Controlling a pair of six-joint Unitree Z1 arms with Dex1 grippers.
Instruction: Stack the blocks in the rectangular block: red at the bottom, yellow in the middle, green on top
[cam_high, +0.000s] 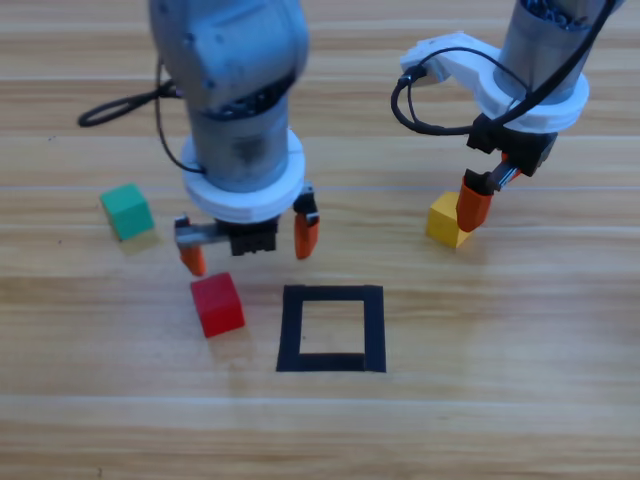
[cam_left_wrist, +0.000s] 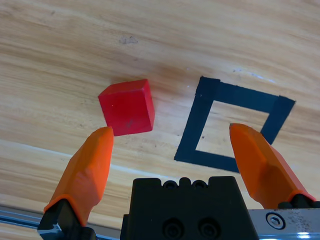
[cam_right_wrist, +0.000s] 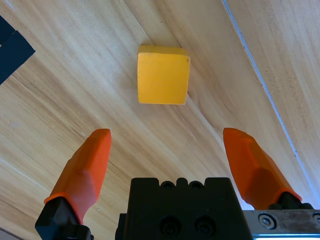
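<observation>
Currently the left hand (cam_high: 250, 245) hangs over the wooden worktop (cam_high: 500, 420) with its orange jaws spread wide and nothing between them. The red cube (cam_high: 217, 304) lies on the bare wood just below and slightly left of that hand, outside the black tape rectangle (cam_high: 332, 328) and close beside its left edge. In the left wrist view the red cube (cam_left_wrist: 127, 107) sits just ahead of the left jaw's tip, with the tape rectangle (cam_left_wrist: 202, 117) to its right.

Over on the right, the right hand (cam_high: 474, 208) is low beside the yellow cube (cam_high: 444, 222), its jaws also wide and holding nothing. Its wrist view shows the yellow cube (cam_right_wrist: 163, 74) ahead of the jaws, roughly centred between them and untouched.

Farther left, the teal-green cube (cam_high: 127, 211) rests alone, well apart from the rectangle, whose bare wood centre holds no cube.
</observation>
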